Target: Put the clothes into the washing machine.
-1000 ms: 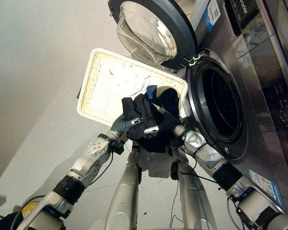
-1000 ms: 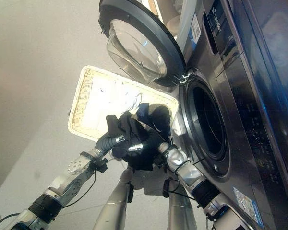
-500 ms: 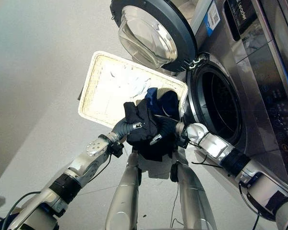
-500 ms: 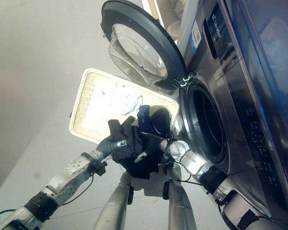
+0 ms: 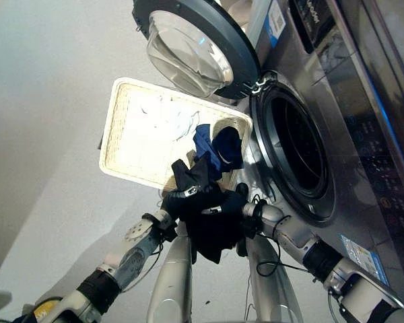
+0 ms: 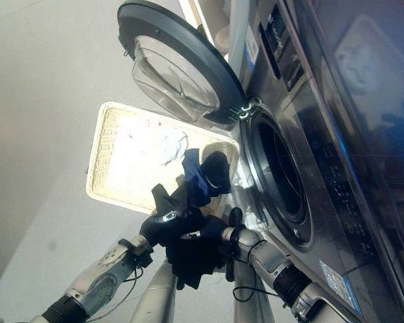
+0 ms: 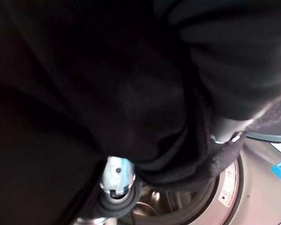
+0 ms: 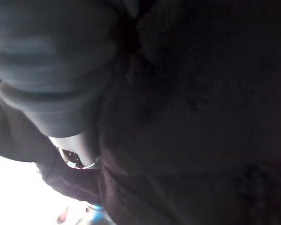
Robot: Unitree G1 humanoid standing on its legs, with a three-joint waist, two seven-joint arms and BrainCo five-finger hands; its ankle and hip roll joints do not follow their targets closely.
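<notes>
Both silver-grey arms reach forward together. The left hand (image 5: 188, 195) and right hand (image 5: 237, 217) meet, fingers curled into a black soft cloth garment (image 5: 212, 225).

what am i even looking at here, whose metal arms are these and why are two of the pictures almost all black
The arms belong to a humanoid robot. Two pictures come from a camera on its head, looking down. The other two come from cameras on its wrists, so close to the black garment that dark cloth covers nearly everything.

In the head views, the left hand and right hand carry that garment between them, in front of a silver washing machine. Its round door is swung open and the drum opening is dark. On the floor beside it lies a pale basket with white clothes and a blue garment draped over its edge. The cloth hides part of both hands' fingers.
</notes>
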